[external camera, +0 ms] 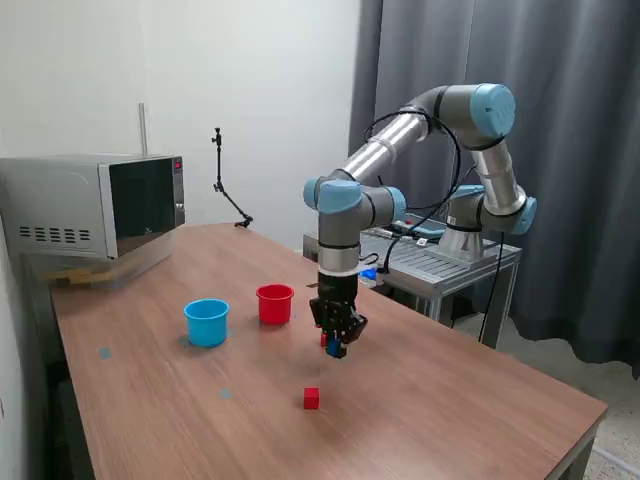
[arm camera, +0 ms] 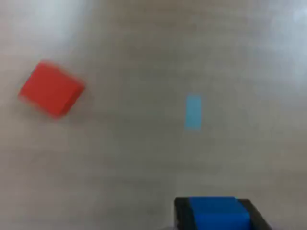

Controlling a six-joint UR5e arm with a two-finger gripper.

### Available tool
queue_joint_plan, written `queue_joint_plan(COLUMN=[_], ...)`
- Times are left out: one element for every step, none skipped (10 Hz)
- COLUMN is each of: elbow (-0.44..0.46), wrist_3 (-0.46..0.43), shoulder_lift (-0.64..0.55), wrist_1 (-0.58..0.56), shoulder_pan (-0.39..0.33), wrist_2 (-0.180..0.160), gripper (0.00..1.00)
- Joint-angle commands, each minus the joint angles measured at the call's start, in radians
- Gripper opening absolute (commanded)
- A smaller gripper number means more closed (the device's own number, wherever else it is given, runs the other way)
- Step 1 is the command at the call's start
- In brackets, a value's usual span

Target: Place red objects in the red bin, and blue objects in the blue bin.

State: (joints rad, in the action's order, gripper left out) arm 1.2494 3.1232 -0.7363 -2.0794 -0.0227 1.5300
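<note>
**Now a blue cube sits between the fingers, above the table**

The blue cube [arm camera: 218,213] is pinched between the two dark fingers [arm camera: 181,213] of the gripper [external camera: 336,349], which is closed on it. In the exterior view the gripper points straight down and hangs a little above the wooden table [external camera: 450,400], with a small spot of red just beside its tip; I cannot tell what that spot is. One red cube [external camera: 311,398] lies on the table near the gripper, toward the front edge. In the wrist view this cube [arm camera: 51,89] looks blurred and turned at an angle, and a small light blue mark [arm camera: 194,111] shows on the wood. The red cup [external camera: 275,304] and the light blue cup [external camera: 207,322] stand upright, side by side but apart, on the exterior view's left of the gripper. Behind them a microwave [external camera: 95,205] sits at the far corner.
</note>
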Motion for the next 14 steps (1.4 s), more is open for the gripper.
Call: queue_joint_plan(elbow=[-0.073, -0.074, -0.087, -0.103, -0.126, -0.158, -0.168, -0.176, -0.182, -0.189, -0.194, -0.197, -0.206, -0.218], wrist_3=[0.000, -0.002, -0.002, -0.005, -0.003, -0.003, -0.003, 0.001, 0.005, 0.006, 0.006, 0.015, 0.026, 0.028], shoulder_lift=[-0.008, -0.009, -0.011, -0.011, -0.011, -0.012, -0.014, -0.014, -0.014, -0.014, -0.012, -0.006, 0.001, 0.015], wrist_1=[0.035, 0.048, 0.059, 0.062, 0.067, 0.082, 0.084, 0.082, 0.082, 0.082, 0.082, 0.082, 0.081, 0.081], shoulder_pan=[0.032, 0.059, 0.075, 0.099, 0.125, 0.153, 0.168, 0.188, 0.205, 0.214, 0.224, 0.228, 0.228, 0.230], wrist_2=[0.009, 0.050, 0.082, 0.085, 0.087, 0.096, 0.119, 0.122, 0.122, 0.121, 0.119, 0.119, 0.119, 0.118], gripper=[0.00, 0.00, 0.00, 0.00, 0.00, 0.00, 0.00, 0.00, 0.00, 0.00, 0.00, 0.00, 0.00, 0.00])
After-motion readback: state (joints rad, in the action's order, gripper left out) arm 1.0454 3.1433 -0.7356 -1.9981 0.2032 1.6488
